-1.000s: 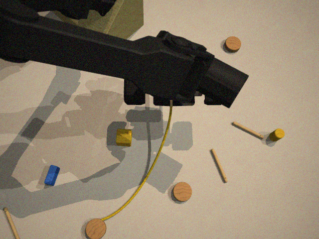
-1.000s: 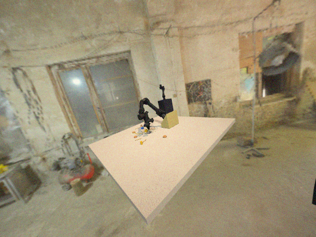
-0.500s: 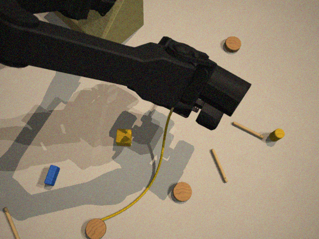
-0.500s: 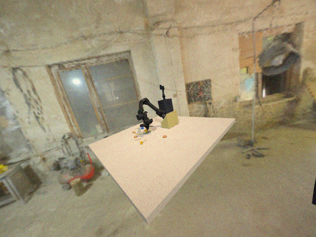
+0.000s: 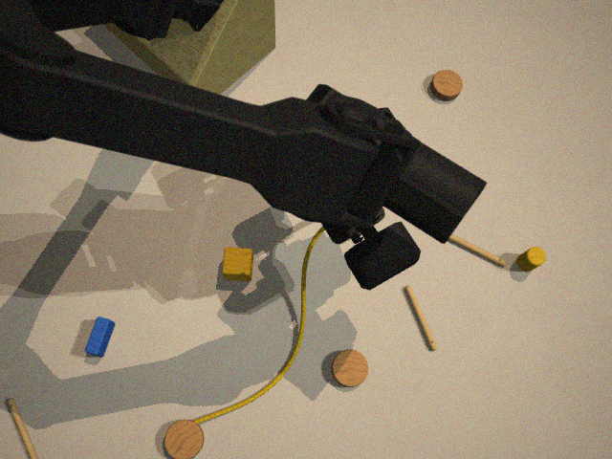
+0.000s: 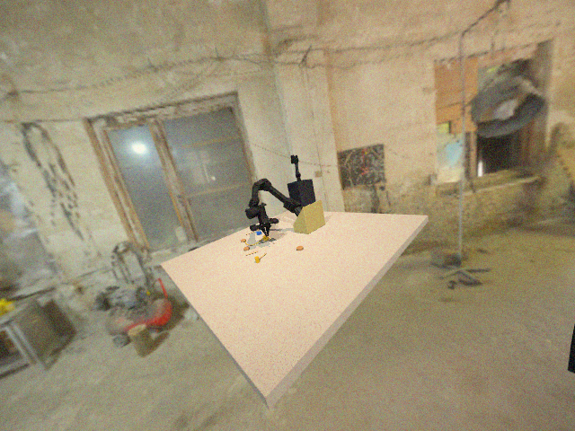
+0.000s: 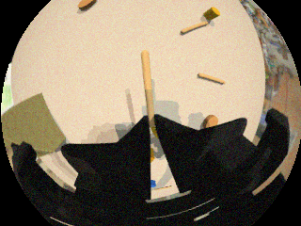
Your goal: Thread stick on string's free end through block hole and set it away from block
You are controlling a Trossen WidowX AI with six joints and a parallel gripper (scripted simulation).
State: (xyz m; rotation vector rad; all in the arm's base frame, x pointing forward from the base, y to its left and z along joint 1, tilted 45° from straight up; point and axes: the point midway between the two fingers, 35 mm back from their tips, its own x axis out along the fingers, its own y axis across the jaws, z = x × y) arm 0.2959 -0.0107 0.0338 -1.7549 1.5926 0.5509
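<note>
My gripper is shut on the stick at the string's end, which points out past the fingertips above the table. In the top view the arm hides fingertips and stick. The yellow string runs from the round button in a curve up to beneath the gripper's body. A large olive block with sloping sides stands near the arm's base, partly covered by the arm in the top view. I see no hole in it in these views. Stick and string are apart from it.
Two loose buttons lie on the table. Loose sticks lie around, one near the yellow cylinder. A yellow cube and a blue block are left of the string.
</note>
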